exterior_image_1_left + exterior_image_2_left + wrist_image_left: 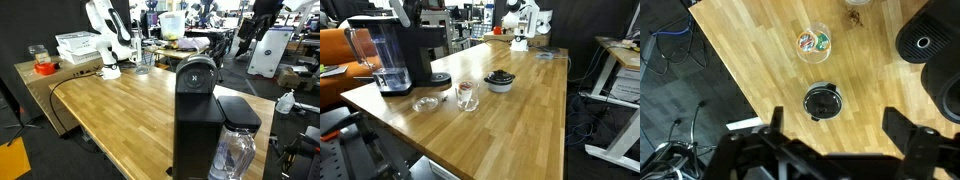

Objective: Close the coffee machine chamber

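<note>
Looks barely begun. Hangs high over the wooden table [770, 60] with the gripper [835, 122] spread wide and empty, fingers [775, 125] at 6 o'clock of the wrist view. Catches the coffee machine [936, 55] only at 3 o'clock of that view, well apart from the pincer. Takes in a glass cup [814, 42] and a small black round dish [821, 101] toward 12 o'clock of the fingers. In an exterior view, finds the chamber [196, 72] at 12 o'clock of the machine's body, emblem to the camera, seemingly raised and not yet shut, though hard to tell for sure. Leaves everything to do: crossing to the machine, getting above the head, pressing it down until seated.
</note>
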Motion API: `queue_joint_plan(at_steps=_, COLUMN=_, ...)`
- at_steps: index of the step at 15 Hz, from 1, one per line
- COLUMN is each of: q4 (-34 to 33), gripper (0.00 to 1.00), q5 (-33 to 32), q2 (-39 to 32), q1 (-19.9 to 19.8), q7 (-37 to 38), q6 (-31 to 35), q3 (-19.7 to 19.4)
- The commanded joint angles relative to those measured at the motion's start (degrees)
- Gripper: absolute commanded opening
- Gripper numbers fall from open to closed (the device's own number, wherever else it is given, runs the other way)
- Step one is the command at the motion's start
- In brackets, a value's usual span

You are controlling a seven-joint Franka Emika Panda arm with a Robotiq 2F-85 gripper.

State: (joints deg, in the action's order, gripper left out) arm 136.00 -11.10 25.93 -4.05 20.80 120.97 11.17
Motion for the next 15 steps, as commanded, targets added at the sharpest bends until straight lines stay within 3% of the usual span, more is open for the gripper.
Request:
queue_joint_plan(at_steps=1, q4=-0.1, gripper=1.00, q5=-0.5, q2=-0.1, q1=1.0, q7=0.4, q6=-0.2, q3=-0.9)
queue_joint_plan(at_steps=7, q4=-3.8, gripper=1.00, q5=2.3, q2=-2.3, q1=4.3, q7=-12.5, q6=-0.6, q3=-4.3)
queue_joint_plan(at_steps=13, q4=-9.5, gripper=1.00, q5=13.6, q2=-6.9, q1=10.0, q7=-31.1, q6=-2.4, q3=-9.3)
queue_joint_plan(at_steps=15, q4=-7.5, gripper=1.00, q5=12.1, q2=-5.6, q1=9.0, q7=-28.4, q6=-0.3, q3=-8.1)
